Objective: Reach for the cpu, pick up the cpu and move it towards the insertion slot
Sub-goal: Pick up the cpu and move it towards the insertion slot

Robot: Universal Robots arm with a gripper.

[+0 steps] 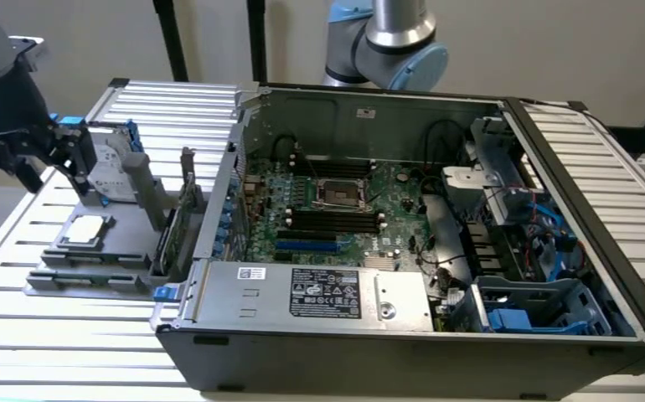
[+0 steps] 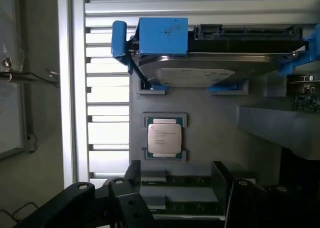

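Lying flat, the square, silver-topped cpu rests untouched near the spread, empty gripper.

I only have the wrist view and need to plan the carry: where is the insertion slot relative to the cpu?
Observer: The socket sits on the motherboard inside the open computer case, to the exterior view's right of the cpu.
Operator: Anything in that socket?
Observer: Its centre looks dark and unoccupied, as far as I can tell.
Operator: How is the gripper placed?
Observer: The gripper hangs above the grey fixture, apart from the cpu, beside the upright hard drive.
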